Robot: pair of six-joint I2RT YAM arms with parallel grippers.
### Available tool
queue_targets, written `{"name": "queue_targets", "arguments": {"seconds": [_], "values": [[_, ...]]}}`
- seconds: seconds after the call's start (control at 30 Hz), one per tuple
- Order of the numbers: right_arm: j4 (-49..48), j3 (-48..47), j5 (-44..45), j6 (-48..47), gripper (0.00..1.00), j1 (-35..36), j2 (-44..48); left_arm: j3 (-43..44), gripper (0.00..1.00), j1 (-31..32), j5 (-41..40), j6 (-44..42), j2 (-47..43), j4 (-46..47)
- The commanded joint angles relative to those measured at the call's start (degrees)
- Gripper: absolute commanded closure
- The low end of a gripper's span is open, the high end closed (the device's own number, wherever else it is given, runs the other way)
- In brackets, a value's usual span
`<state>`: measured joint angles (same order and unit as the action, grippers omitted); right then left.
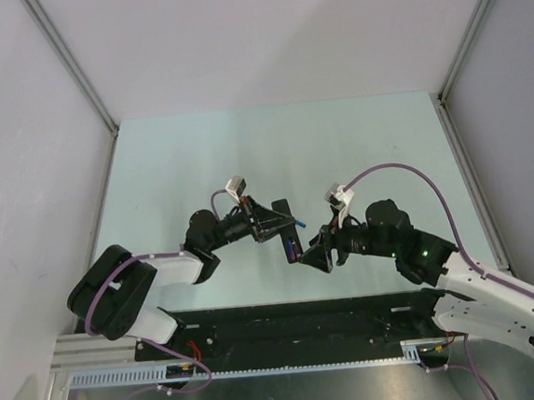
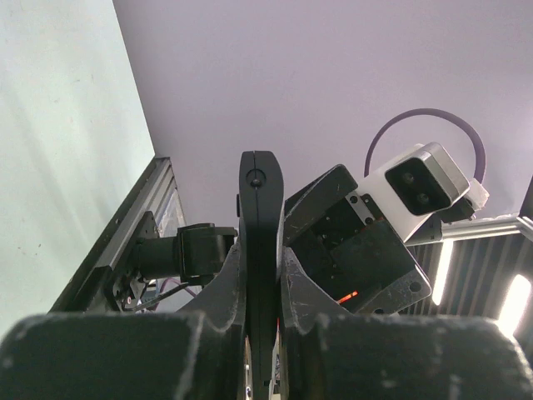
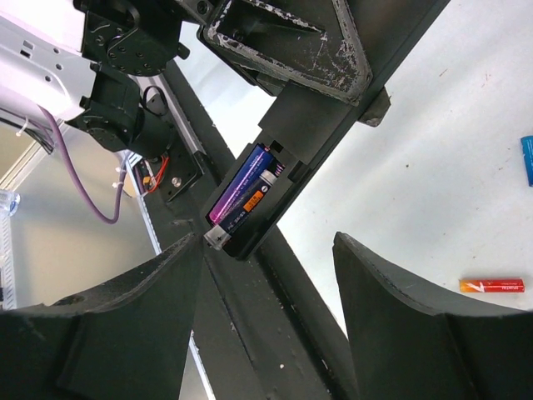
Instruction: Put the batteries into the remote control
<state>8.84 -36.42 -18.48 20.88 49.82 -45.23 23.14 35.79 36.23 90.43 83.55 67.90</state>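
Currently the left tool [image 2: 261,287] is clamped shut on the remote control [image 2: 260,200]. The wrist view shows the remote edge-on, pinched between both fingers. In the overhead view this tool [image 1: 273,220] holds the remote [image 1: 286,226] up between the two arms, over the near part of the table [image 1: 197,150].

The right tool [image 3: 266,325] stands with its jaws apart and nothing between them. It faces the remote's open compartment [image 3: 271,175] from close by, without touching it. Two loaded batteries [image 3: 241,198], one blue-purple and one black with an orange band, lie in that compartment, the black one's metal end toward the lower left.

Two more cells lie on the table [image 3: 450,150] beyond. A red-orange battery [image 3: 491,285] lies flat just past the right finger. A blue battery [image 3: 527,158] is cut off by the picture's right edge. The two are well apart from each other.
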Motion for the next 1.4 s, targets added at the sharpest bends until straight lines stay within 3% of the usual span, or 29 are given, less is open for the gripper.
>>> {"name": "queue_targets", "arguments": {"seconds": [0.0,1.37], "values": [[-2.2,-0.7,-0.5,-0.1,0.32,-0.3,-0.2,1.7,1.00,0.4,0.1,-1.0,-1.8,1.3],[-7.6,-0.8,-5.1,2.8,0.37,-4.2,-5.0,2.4,1.00,3.1,-0.5,-0.9,-4.0,1.2]]}}
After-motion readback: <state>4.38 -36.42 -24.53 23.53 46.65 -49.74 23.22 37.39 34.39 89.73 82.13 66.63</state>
